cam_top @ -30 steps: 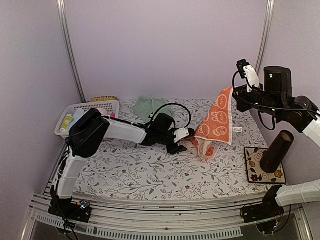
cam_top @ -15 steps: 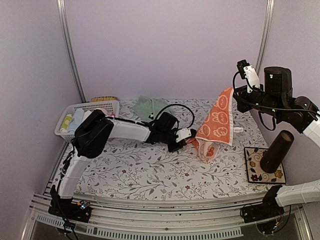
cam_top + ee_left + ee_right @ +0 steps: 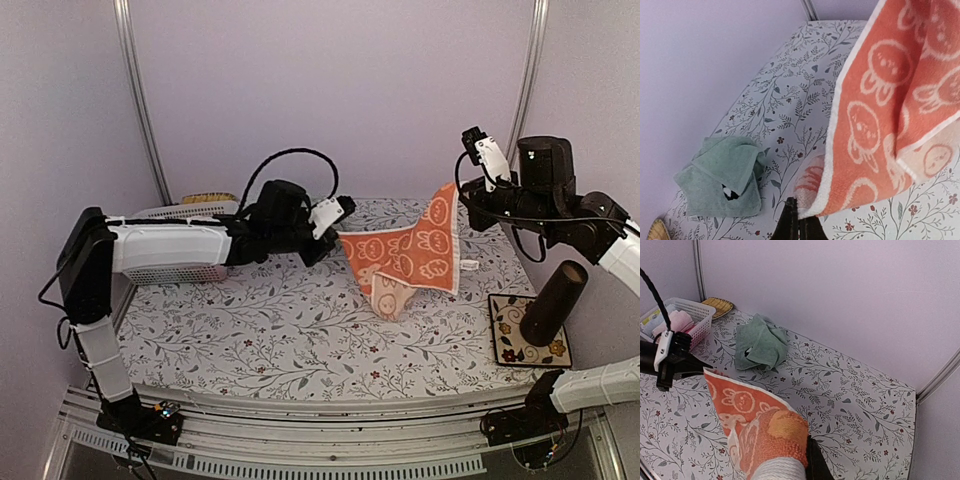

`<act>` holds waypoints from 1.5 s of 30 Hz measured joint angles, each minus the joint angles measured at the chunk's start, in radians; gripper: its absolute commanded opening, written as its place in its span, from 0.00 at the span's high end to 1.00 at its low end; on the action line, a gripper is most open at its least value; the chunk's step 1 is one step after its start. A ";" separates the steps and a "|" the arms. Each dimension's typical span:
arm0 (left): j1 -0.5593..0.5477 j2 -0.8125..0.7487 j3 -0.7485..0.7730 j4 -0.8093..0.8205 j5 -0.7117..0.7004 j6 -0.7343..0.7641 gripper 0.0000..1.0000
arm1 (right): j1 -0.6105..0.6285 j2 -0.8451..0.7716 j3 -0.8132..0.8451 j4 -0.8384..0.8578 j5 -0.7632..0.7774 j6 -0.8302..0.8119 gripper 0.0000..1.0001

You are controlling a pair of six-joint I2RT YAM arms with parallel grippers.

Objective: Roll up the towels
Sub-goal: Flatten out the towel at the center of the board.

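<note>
The orange-salmon towel (image 3: pixel 400 258) with a cream bunny pattern hangs spread in the air over the mat, held between both arms. My left gripper (image 3: pixel 337 222) is shut on its left corner, and the white hem runs into the tips of the left gripper (image 3: pixel 799 216). My right gripper (image 3: pixel 457 196) is shut on the upper right corner. In the right wrist view the cloth (image 3: pixel 777 435) bunches over the right gripper (image 3: pixel 804 452). The mint green towel (image 3: pixel 722 181) lies crumpled on the mat at the back (image 3: pixel 760 342). The left arm hides it in the top view.
A white lattice basket (image 3: pixel 684 319) with items inside stands at the back left, half behind the left arm (image 3: pixel 185 212). A woven yellow piece (image 3: pixel 718 304) lies beyond it. At the right, a dark cylinder (image 3: pixel 556 300) stands on a flowered tile (image 3: pixel 505 335).
My left gripper closed on the towel's lower corner, then rose and swung left, pulling the hanging towel out wide. The right gripper shifted slightly left.
</note>
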 measured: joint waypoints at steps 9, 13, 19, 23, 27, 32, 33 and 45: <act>-0.039 -0.303 -0.207 -0.101 -0.178 -0.172 1.00 | 0.024 0.016 -0.013 -0.026 0.002 -0.066 0.98; -0.073 -0.416 -0.306 -0.188 -0.279 -0.256 1.00 | 0.057 -0.002 -0.060 -0.034 0.020 -0.082 0.98; -0.162 -0.603 -0.368 -0.311 -0.425 -0.370 1.00 | 0.115 -0.028 -0.095 -0.093 0.031 -0.094 0.98; -0.224 -0.761 -0.395 -0.346 -0.468 -0.429 1.00 | 0.171 -0.044 -0.112 -0.106 0.031 -0.099 0.96; -0.233 -0.843 -0.425 -0.337 -0.503 -0.465 1.00 | 0.190 -0.052 -0.167 -0.094 0.058 -0.130 0.76; -0.232 -0.711 -0.438 -0.344 -0.576 -0.520 1.00 | 0.193 0.050 -0.209 -0.089 0.136 -0.143 0.37; -0.231 -0.677 -0.445 -0.346 -0.583 -0.531 1.00 | 0.193 0.079 -0.218 -0.087 0.151 -0.140 0.28; -0.229 -0.554 -0.550 -0.321 -0.660 -0.627 1.00 | 0.103 0.151 -0.239 -0.050 0.061 0.036 0.05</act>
